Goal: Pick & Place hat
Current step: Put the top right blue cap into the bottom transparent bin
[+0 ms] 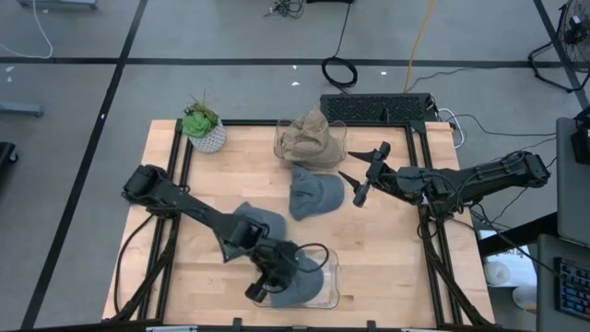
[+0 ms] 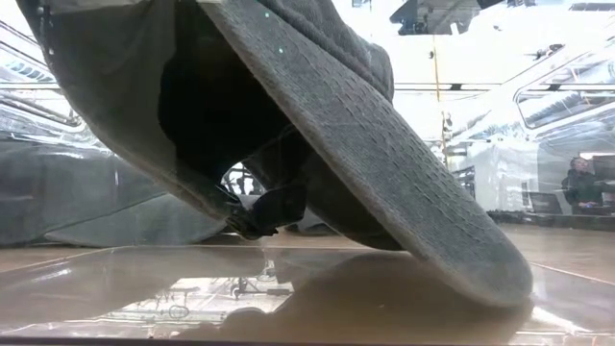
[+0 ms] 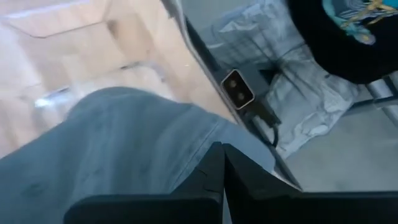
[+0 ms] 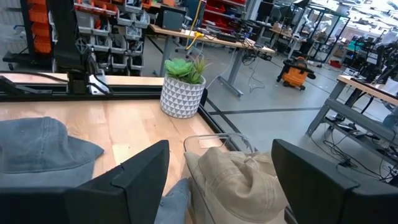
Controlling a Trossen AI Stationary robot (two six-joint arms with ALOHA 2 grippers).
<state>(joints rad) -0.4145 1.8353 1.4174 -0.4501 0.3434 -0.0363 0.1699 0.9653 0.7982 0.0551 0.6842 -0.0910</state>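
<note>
- The step in hand is the placing: the left tool (image 1: 261, 288) is closed on a grey hat (image 1: 297, 281) and holds it over the clear bin (image 1: 333, 277) at the front edge of the desk (image 1: 387, 267).
- In the low view the hat hangs directly before the camera, its brim tilted down and seeming to touch the bin floor; I cannot say for sure that it rests there.
- In the left wrist view the two dark fingers (image 3: 214, 180) are pressed together with grey cloth between them.
- I judge that the next move needs the left tool to lower the hat a little more, open, and then rise without dragging the cloth out.
- The right tool (image 1: 361, 175) waits with its fingers wide apart and holds nothing; a second grey hat (image 1: 313, 194) lies just beside it and a tan hat (image 1: 312, 136) sits in another clear bin (image 1: 279, 138) near it.
- A third grey hat (image 1: 261, 219) lies on the desk just behind the left tool.
- Count: three grey hats, one tan hat, two clear bins, one potted plant (image 1: 204, 124).
</note>
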